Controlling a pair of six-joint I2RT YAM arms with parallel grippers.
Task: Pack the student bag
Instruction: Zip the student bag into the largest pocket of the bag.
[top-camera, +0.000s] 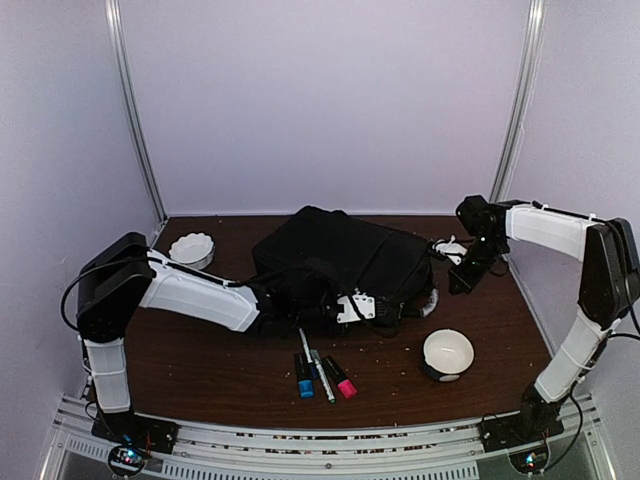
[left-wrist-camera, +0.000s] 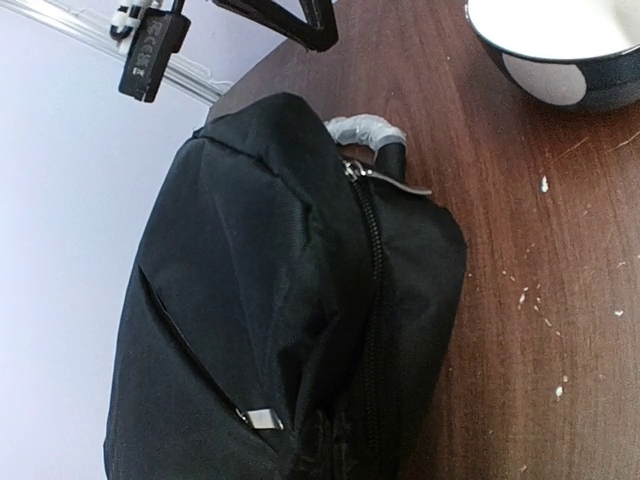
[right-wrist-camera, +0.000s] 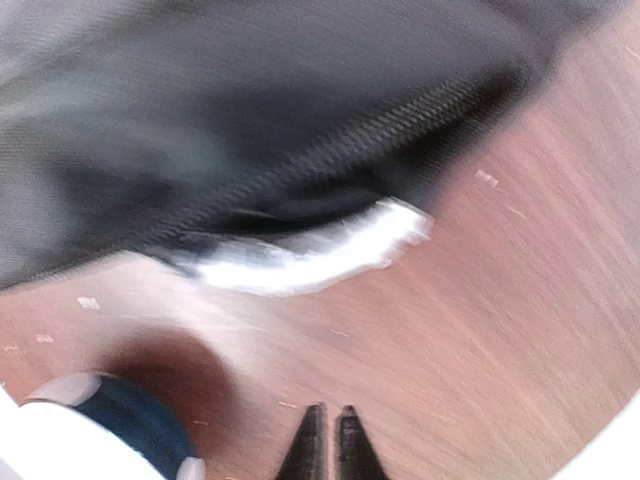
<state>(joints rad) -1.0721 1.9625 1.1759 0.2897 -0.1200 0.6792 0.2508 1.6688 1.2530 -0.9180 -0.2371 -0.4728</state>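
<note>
Top external view: we see the brown table (top-camera: 200, 370) carrying the student bag (top-camera: 335, 260), which lies on its side at the table's middle, toward the far edge. The left gripper (top-camera: 356, 307) meets the bag's near side, jaws closed; we cannot tell whether fabric is pinched. The right gripper (right-wrist-camera: 328, 445), closed on nothing, hovers beside the bag's right end. A spotted bowl (top-camera: 447, 353) sits toward the near right corner, a fluted dish (top-camera: 191, 249) near the far left corner, and markers (top-camera: 320, 375) by the near edge.

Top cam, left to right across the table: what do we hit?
Fluted white dish → student bag → dark bowl with white inside. Markers lie in front of the bag's span, so left unordered.
</note>
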